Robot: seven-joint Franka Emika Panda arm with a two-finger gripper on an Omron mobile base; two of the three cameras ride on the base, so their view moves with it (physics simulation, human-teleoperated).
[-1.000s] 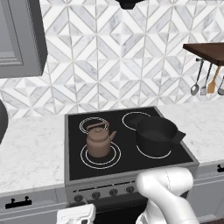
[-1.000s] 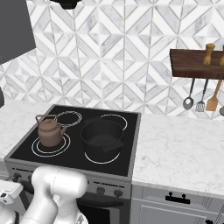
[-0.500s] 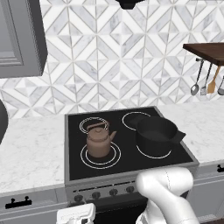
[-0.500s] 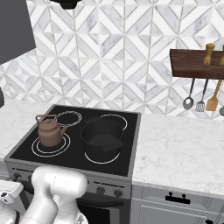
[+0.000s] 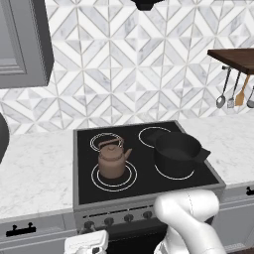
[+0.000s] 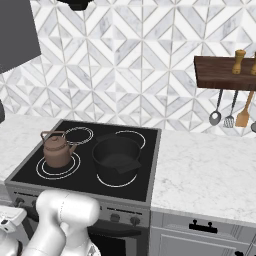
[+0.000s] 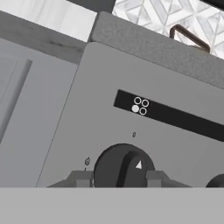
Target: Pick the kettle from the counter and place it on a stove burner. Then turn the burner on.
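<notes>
The copper-brown kettle [image 5: 113, 160] [image 6: 56, 150] stands upright on the front-left stove burner [image 5: 100, 183] [image 6: 46, 173], a large double white ring on the black cooktop. Its handle top [image 7: 189, 36] peeks over the stove's edge in the hand view. My gripper [image 7: 118, 178] is low at the stove's front panel, at its left end. Its two fingers [image 7: 81, 178] press against either side of the leftmost black knob [image 7: 124, 165], shut on it. The knob's white pointer aims up and slightly right. The white hand [image 5: 87, 242] [image 6: 10, 220] shows below the panel. White marble counter [image 5: 34, 173] [image 6: 200, 170] flanks the stove.
A wide black pot [image 5: 177, 152] [image 6: 116, 155] sits on the front-right burner. More knobs [image 5: 129, 217] line the panel. Utensils [image 6: 230, 107] hang under a wooden shelf at the right. A grey cabinet [image 5: 22, 42] hangs at upper left.
</notes>
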